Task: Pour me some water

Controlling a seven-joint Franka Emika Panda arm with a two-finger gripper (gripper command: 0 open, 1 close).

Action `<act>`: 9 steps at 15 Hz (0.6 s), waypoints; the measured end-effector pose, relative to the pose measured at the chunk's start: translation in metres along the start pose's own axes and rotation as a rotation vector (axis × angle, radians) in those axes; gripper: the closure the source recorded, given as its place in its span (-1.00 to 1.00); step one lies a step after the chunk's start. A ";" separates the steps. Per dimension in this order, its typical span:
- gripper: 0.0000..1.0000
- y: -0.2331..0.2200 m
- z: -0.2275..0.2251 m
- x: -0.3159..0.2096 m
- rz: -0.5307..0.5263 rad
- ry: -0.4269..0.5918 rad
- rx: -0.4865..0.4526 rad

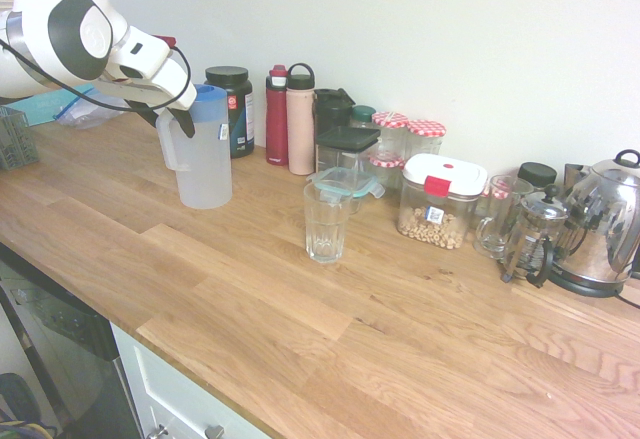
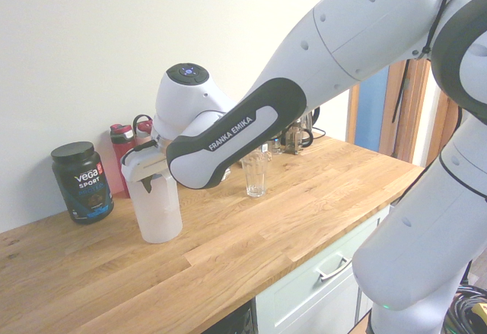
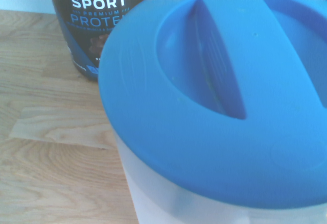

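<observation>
The pitcher [image 1: 204, 154] stands upright on the wooden surface [image 1: 250, 309] towards its back edge, just in front of the black protein tub [image 1: 233, 109], with its blue lid [image 3: 219, 96] still pressed on. The hand [image 1: 172, 119] sits at the pitcher's handle, on the side away from the drinking glass [image 1: 327, 221], angled steeply downward; this looks like an approach to the handle, so that the pitcher can later be tipped towards the glass. Its fingers stand apart around the handle area, and I cannot tell whether they touch it yet. Nothing is lifted.

The glass stands alone on bare wood, nearer the front edge than the row of containers along the back, and appears empty. The pitcher's frosted wall hides any water level, so how full it is cannot be told. Further along the back edge stand a red bottle [image 1: 277, 116], a pink flask [image 1: 300, 124], a clear tub of cereal [image 1: 438, 202] with a white lid, a French press [image 1: 532, 239] and a steel kettle [image 1: 605, 224] near the far corner.
</observation>
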State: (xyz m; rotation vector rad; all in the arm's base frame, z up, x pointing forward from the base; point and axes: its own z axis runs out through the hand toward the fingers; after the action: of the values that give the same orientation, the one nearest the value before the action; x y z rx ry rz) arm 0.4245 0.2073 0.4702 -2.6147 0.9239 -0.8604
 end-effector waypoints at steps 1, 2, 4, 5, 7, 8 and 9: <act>1.00 0.000 0.000 0.000 0.001 0.001 -0.001; 1.00 0.000 0.001 -0.001 0.000 0.002 -0.003; 1.00 0.000 0.001 -0.001 0.001 0.002 -0.004; 1.00 0.000 0.002 -0.002 0.001 0.003 -0.004; 1.00 0.000 0.002 -0.003 0.003 0.003 -0.006; 1.00 0.000 0.002 -0.003 0.004 0.003 -0.006; 1.00 -0.001 0.002 -0.004 0.005 0.003 -0.006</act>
State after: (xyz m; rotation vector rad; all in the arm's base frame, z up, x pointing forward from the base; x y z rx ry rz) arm 0.4236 0.2106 0.4671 -2.6158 0.9345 -0.8623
